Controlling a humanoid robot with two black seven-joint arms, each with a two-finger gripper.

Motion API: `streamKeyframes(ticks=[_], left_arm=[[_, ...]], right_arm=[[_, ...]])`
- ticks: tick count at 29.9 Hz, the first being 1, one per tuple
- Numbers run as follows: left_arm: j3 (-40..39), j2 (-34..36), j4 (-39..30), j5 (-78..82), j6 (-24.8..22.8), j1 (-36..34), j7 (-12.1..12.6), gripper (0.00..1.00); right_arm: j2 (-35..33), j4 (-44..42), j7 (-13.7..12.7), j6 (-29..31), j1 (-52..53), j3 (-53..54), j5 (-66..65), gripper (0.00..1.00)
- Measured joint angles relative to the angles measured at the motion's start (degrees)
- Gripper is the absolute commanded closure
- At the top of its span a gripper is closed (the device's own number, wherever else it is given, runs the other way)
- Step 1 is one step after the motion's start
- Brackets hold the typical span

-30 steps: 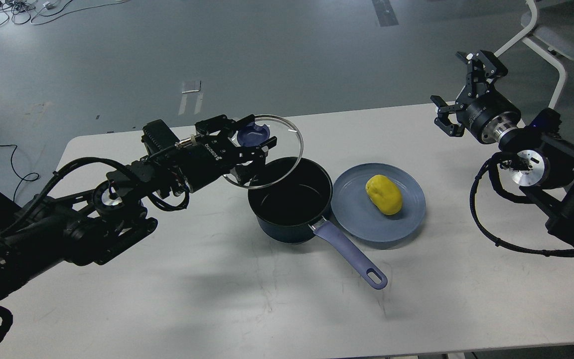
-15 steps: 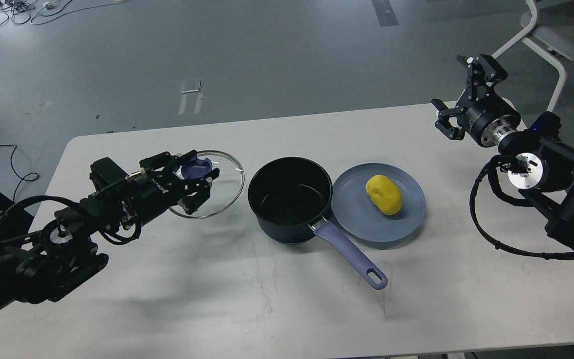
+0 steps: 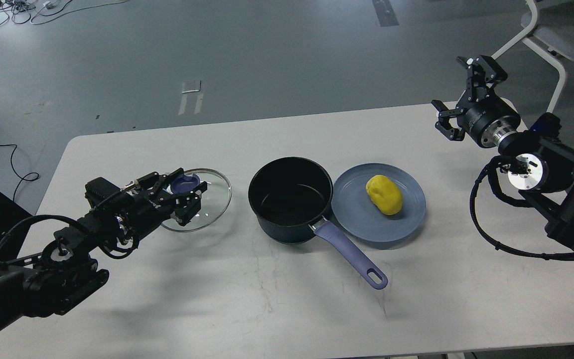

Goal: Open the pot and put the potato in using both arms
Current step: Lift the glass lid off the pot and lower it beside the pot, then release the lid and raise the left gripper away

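The wide, matte white table [image 3: 267,309] is smooth and slightly scuffed; the round clear glass lid [image 3: 212,199], low over it or just resting on it, could clatter or skid if let go at a tilt. That seems the nearest risk. The left pincer [image 3: 187,194] is closed on the lid's blue knob [image 3: 185,182], its fingers on either side of the knob.

To the right of that pincer, near but apart, stands the dark, deep round pot [image 3: 289,199], open and empty, its lavender plastic handle [image 3: 352,259] pointing toward the near edge; a low sweep of an arm could knock it and spin the pot.

Just beyond, the flat grey-blue plate [image 3: 406,219] touches or nearly touches the pot. On it lies the yellow, oval, smooth-skinned potato [image 3: 384,194], well below and left of the right pincer [image 3: 459,97], which hangs wide open and empty. I judge the rounded potato likely to roll or squirt out under an off-centre pinch.
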Motion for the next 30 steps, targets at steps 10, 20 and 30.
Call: streamKeyframes(ticks=[10,20,30], left_arm=[[0.1,-1.7,3.9,-1.3,0.0,2.3,-0.2,0.39],[0.6,-1.7,4.5,-2.5,0.0,3.7,-0.7,0.04],[0.5,-1.7,3.5,-14.1,0.0,2.8,-2.5,0.02]], right_arm=[[0.0,-0.1,0.0,0.0,0.0,0.0,0.0,0.00],[-0.1,-0.9,-0.1,0.0,0.1,-1.6,-0.2,0.00],[-0.7,-0.6,0.6,0.5,1.0,-2.2,-0.8,0.00]])
